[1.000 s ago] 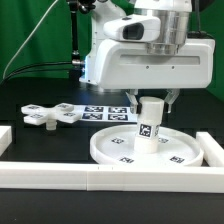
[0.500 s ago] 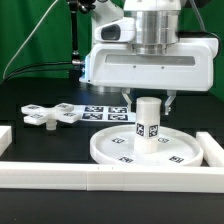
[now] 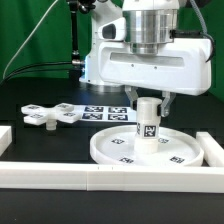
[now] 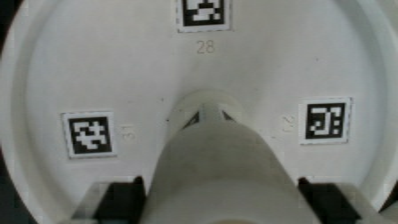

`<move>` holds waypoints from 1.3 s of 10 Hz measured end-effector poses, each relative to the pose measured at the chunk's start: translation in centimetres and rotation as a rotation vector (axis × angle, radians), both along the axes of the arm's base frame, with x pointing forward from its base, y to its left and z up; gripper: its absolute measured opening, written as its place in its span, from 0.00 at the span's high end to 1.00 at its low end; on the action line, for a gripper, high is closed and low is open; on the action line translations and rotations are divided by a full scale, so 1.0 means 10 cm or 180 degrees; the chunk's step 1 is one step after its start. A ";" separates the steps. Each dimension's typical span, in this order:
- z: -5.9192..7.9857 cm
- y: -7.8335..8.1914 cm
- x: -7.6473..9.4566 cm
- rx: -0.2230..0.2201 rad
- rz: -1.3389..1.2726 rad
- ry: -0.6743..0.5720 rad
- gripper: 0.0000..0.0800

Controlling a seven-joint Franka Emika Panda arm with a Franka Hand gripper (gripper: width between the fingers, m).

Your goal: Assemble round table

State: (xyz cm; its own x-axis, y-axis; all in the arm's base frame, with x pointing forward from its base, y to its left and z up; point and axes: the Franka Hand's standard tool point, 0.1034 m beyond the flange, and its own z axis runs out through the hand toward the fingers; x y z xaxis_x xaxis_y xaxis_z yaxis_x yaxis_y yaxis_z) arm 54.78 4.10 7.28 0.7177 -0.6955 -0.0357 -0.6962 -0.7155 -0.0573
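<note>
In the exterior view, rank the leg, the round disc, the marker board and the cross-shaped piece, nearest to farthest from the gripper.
1. Leg: between the jaws of the gripper.
2. Round disc: directly beneath.
3. Marker board: behind the disc, toward the exterior view's left.
4. Cross-shaped piece: farthest, exterior view's left.

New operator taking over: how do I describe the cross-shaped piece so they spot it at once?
On the black table, look to the exterior view's left of the round disc. The cross-shaped piece lies flat beside the marker board, the only cross shape.
</note>
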 end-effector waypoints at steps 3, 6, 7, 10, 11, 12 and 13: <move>-0.01 -0.01 0.01 0.0077 -0.0728 0.0011 0.49; -0.01 0.00 -0.01 0.0275 -0.1815 0.0005 0.49; -0.01 0.00 -0.01 0.0309 -0.1981 0.0028 0.49; -0.02 0.00 -0.02 0.0374 -0.2190 0.0057 0.48; -0.02 0.01 -0.02 0.0369 -0.2076 0.0047 0.25; -0.01 0.03 -0.01 0.0370 -0.1990 0.0077 0.21; 0.00 0.04 0.01 0.0366 -0.1696 0.0039 0.21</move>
